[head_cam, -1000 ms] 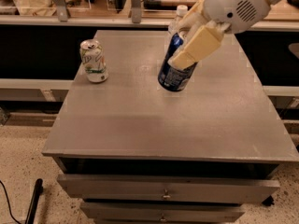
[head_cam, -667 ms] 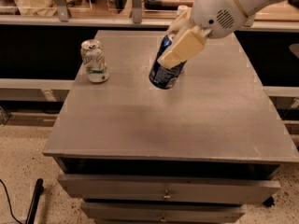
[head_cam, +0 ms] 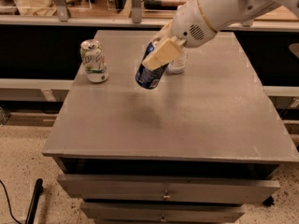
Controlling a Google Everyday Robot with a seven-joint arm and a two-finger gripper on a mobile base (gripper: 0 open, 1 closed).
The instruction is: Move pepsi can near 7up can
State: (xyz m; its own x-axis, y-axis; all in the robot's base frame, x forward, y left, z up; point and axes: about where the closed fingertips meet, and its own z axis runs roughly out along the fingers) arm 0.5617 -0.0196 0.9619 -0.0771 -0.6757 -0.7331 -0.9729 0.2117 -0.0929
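The pepsi can (head_cam: pixel 148 76), dark blue with a white patch, hangs tilted above the grey tabletop, clear of the surface. My gripper (head_cam: pixel 160 55) is shut on its upper part, with a cream finger (head_cam: pixel 161 54) across its front. The white arm reaches in from the upper right. The 7up can (head_cam: pixel 94 61), white and green with a silver top, stands upright near the table's left edge, about a can's height to the left of the held can.
A clear plastic bottle (head_cam: pixel 177 63) stands just behind and right of the held can, partly hidden by the arm. The grey table (head_cam: pixel 196 120) has drawers below its front edge. A dark shelf and railing run behind it.
My gripper has carried the pepsi can leftward across the table, toward the 7up can, and holds it lifted and tilted. The 7up can has not moved.
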